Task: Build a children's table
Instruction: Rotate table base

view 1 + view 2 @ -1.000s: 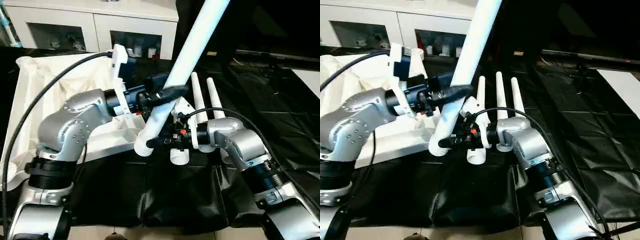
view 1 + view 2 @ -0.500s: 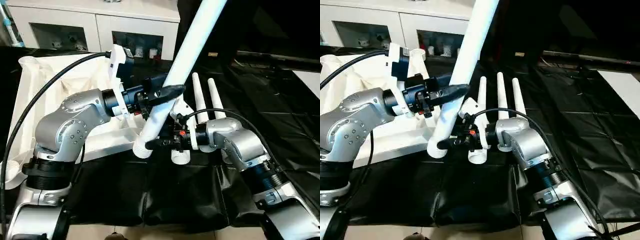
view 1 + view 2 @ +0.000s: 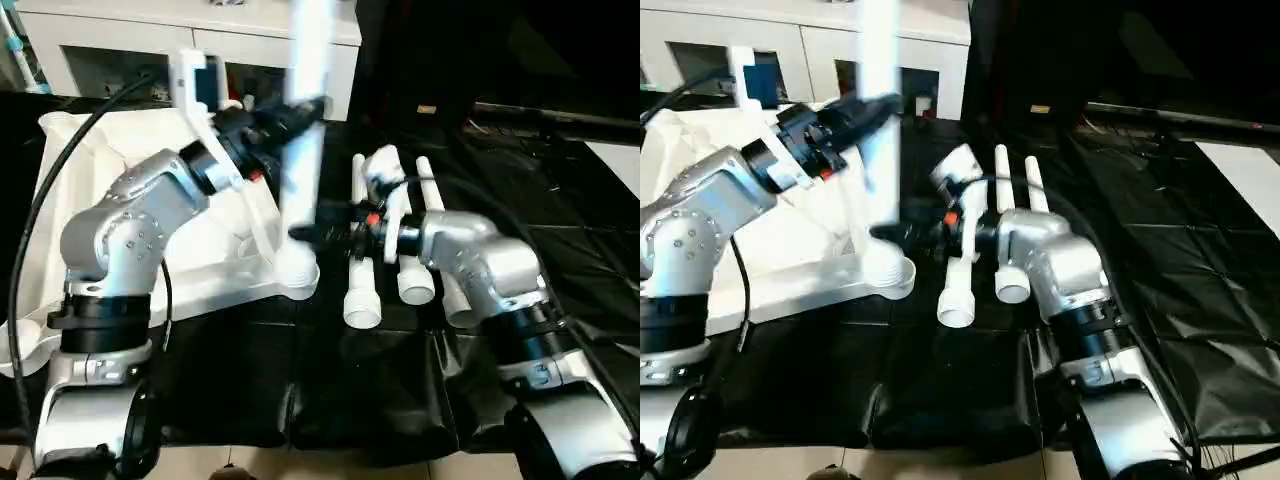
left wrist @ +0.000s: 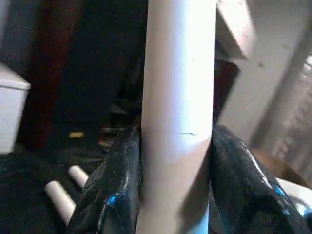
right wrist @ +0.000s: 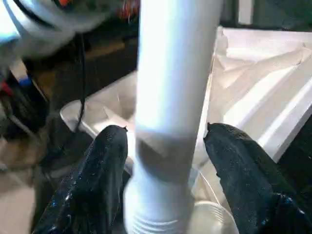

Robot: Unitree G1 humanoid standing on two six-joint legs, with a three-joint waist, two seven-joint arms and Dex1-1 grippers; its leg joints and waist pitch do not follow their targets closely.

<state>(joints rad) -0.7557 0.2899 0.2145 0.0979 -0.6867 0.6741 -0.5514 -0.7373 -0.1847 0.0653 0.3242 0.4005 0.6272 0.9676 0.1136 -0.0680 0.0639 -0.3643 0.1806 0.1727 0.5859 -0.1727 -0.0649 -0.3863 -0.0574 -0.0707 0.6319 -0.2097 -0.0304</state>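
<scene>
Black fingers of the left hand [image 4: 175, 190] were clamped on the white leg [image 3: 303, 140] partway up its shaft, and the leg was held nearly upright. Lower down, the right hand [image 5: 163, 170] was seen with its fingers spread either side of the threaded foot, not pressing it. Just beneath lay the corner socket [image 3: 299, 275] of the tabletop [image 3: 90, 190], with three spare legs [image 3: 362, 290] lying beside it on the black surface [image 3: 560, 230]

Both silver forearms reached forward and inward, left gripper [image 4: 178, 185] clamped on the upright table leg [image 3: 303, 150] high up, right gripper [image 5: 163, 180] lower, its black fingers [image 5: 95, 180] straddling the leg, apparently loosely
</scene>
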